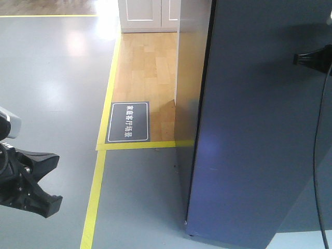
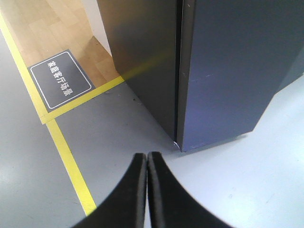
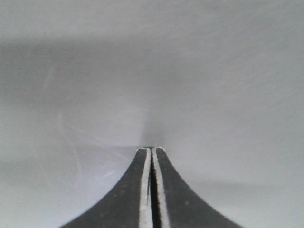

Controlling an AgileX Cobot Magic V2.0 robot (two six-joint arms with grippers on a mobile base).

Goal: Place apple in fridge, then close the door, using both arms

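The dark grey fridge stands to the right. Its door is still ajar, with its right side swung out from the body in the left wrist view. The apple is out of view. My right gripper reaches in from the right edge, tips at the door's outer face. In the right wrist view it is shut and empty, tips against the plain grey door. My left gripper is shut on nothing, low over the grey floor, short of the door's bottom corner. In the front view it sits at the lower left.
A yellow tape line runs along the grey floor and turns toward the fridge. A dark floor sign with white characters lies on the wood floor. White cabinets stand at the back. A black cable hangs before the door.
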